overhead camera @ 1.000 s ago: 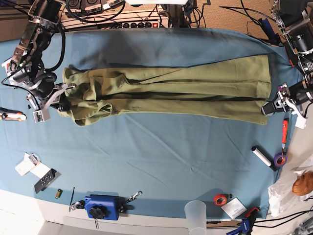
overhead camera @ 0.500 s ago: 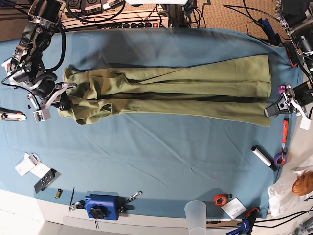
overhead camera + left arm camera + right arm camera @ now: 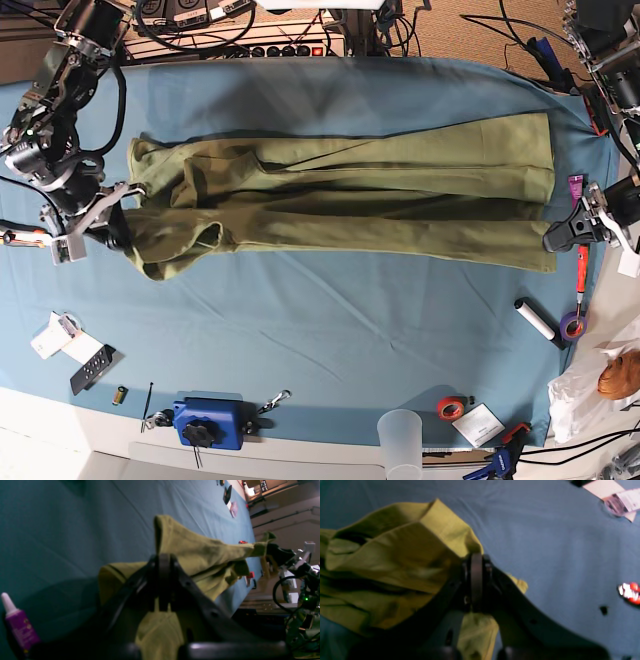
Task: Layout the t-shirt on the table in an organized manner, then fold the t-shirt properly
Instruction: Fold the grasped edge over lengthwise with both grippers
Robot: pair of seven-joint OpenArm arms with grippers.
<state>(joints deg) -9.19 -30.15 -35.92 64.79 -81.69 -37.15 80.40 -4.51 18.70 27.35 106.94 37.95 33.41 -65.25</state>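
You see the olive-green cotton t-shirt (image 3: 340, 195) stretched lengthwise across the teal-blue cloth-covered table (image 3: 330, 330); your left gripper (image 3: 553, 241) and right gripper (image 3: 118, 238) each have fingers clamped on opposite ends of it.

No text, label, brand, number or sign can be read in any of the views. The small purple bottle (image 3: 18, 626) beside the t-shirt (image 3: 350, 200) carries a label, but it is too blurred to make out. The white cards (image 3: 62, 338) near the table's (image 3: 330, 330) front edge, well apart from the t-shirt, are too small for any print to be told.
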